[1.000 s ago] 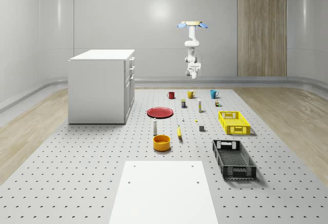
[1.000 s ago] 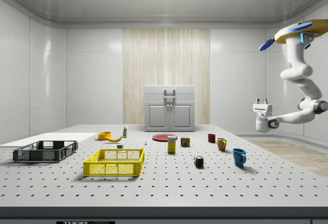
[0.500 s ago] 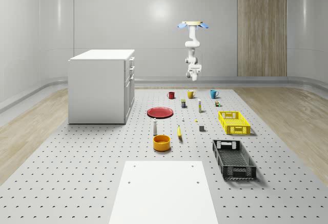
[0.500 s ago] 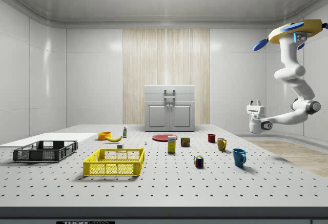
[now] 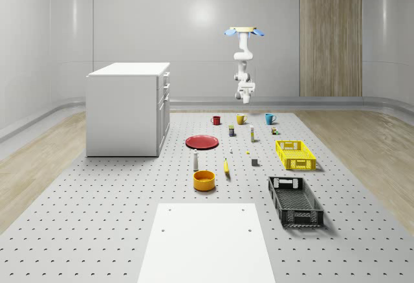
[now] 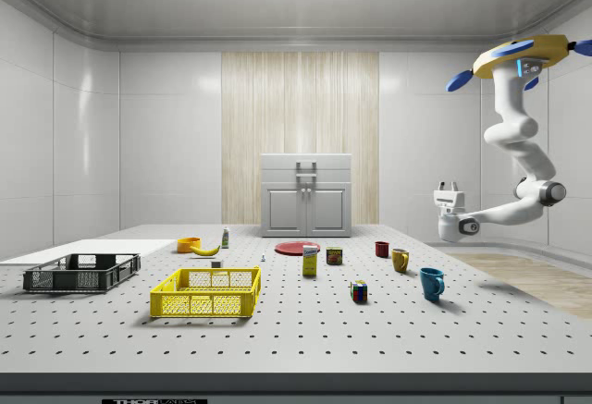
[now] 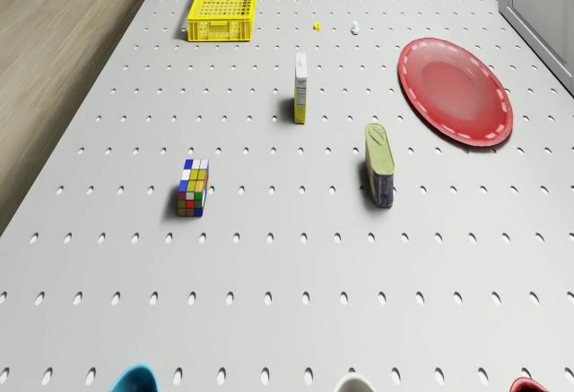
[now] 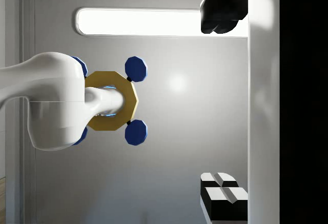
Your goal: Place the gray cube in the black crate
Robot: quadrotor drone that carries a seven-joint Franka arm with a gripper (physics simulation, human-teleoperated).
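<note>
Nothing done yet: hovering at the bench's far end, jaws (image 6: 450, 185) apart and empty (pointing up), gray cube (image 5: 255, 162) untouched, black crate (image 5: 295, 200) empty.

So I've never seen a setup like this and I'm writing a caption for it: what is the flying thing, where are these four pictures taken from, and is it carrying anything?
It is a simulated drone carrying a white arm that ends in a two-finger gripper. It hovers in the air beyond the far end of the pegboard table, near the mugs. One picture looks over the whole room, one from the side, one down from the drone, one from the wrist, which points up at the ceiling. The fingers stand apart and hold nothing. On the table lie the gray cube, the black crate, a yellow crate and a red plate, among other items.
</note>
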